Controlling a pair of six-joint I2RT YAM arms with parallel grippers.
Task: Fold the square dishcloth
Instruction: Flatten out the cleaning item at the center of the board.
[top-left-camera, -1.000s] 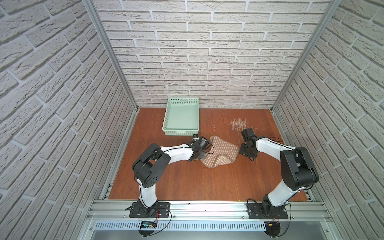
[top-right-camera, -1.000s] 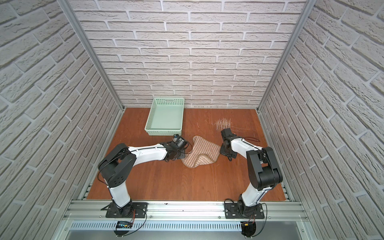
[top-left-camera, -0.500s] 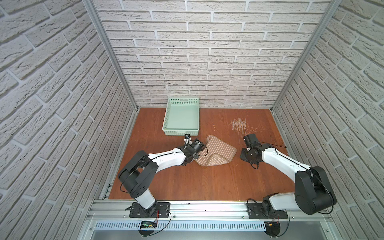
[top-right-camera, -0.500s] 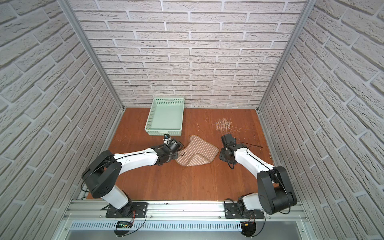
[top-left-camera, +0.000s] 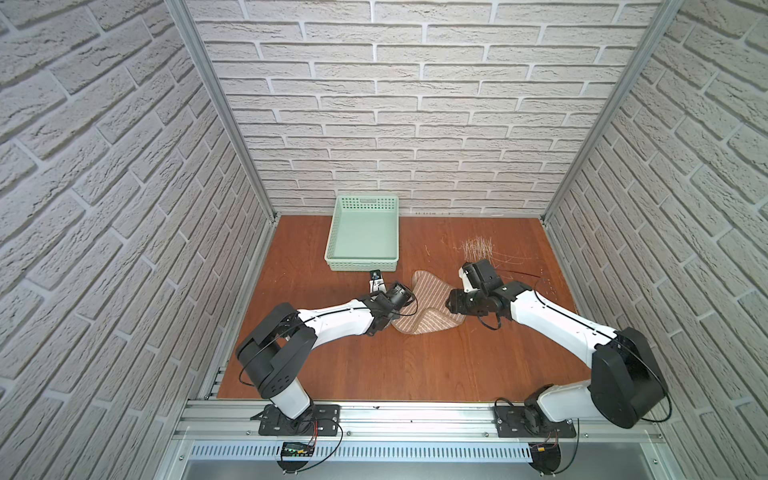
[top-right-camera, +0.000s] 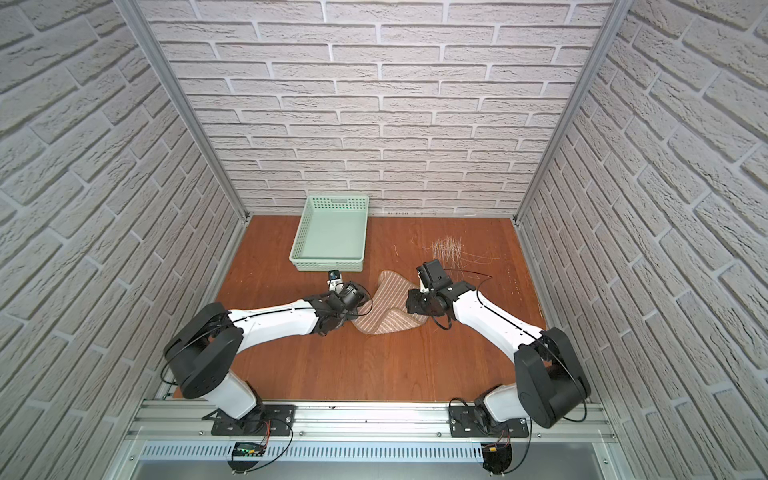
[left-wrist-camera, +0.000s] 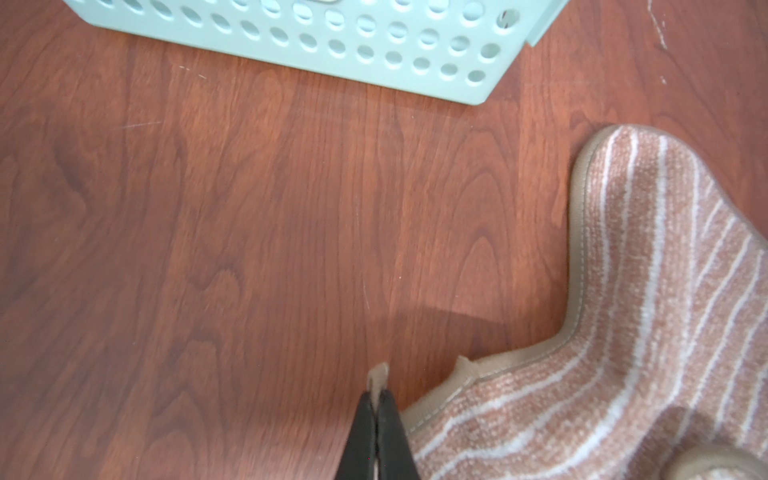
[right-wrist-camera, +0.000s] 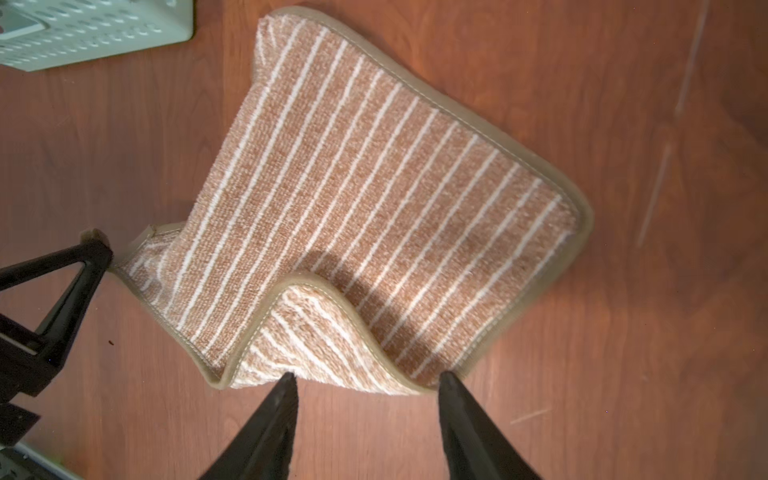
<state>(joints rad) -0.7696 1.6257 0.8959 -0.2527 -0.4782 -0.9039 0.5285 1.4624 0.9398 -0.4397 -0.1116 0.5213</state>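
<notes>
L hand (left-wrist-camera: 377, 401) pinched tight on dishcloth (right-wrist-camera: 374, 187) corner; R hand (right-wrist-camera: 369, 379) jaws apart, holding nothing, at its edge

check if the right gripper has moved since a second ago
yes: in a top view the right gripper has shifted sideways toward the mint-green basket's side of the table. It now sits over the dishcloth's edge with its jaws open.

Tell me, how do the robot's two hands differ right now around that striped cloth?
The left hand is shut, while the right hand stands open. The left hand pinches a bit of the square dishcloth's brown edge; the right hand holds nothing, its fingertips spread at the cloth's folded-over edge. Both are black, two-fingered and low over the wooden table at the cloth.
</notes>
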